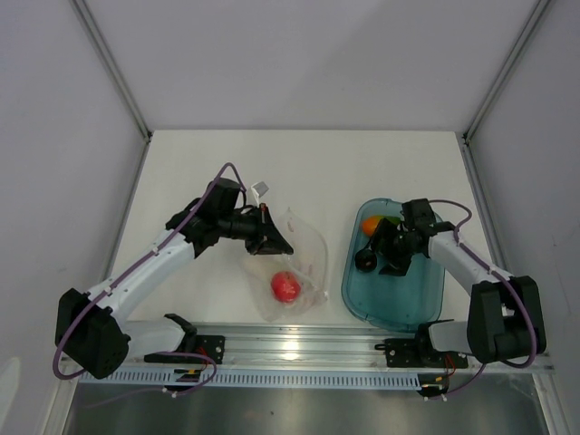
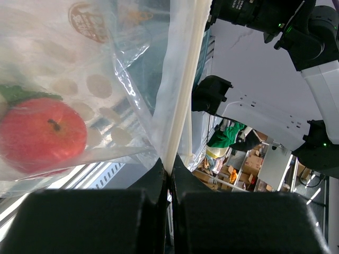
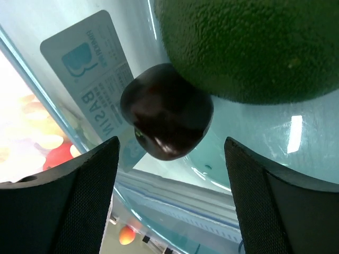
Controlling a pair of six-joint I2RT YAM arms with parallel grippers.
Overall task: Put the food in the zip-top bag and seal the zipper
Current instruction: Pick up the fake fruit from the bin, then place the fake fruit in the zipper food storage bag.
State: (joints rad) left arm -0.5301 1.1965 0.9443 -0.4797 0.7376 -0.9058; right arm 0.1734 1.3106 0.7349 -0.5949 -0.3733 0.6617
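a: left pincer (image 2: 168,177)?
b: clamped tight on an edge of the zip-top bag (image 1: 306,258); the red apple (image 1: 285,286) lies inside, at the pincer's 6 o'clock.
a: right pincer (image 3: 170,145)?
b: spread wide around the dark purple piece (image 3: 167,114) in the teal tray (image 1: 399,313), at 3 o'clock from the bag.

Top external: I look down from high above the near edge, over the whole table (image 1: 362,163).
Left wrist: close against the zip-top bag (image 2: 132,79), facing right.
Right wrist: close inside the teal tray (image 3: 254,143), facing left.
Shared: red apple (image 1: 285,286), in the top and left wrist views.
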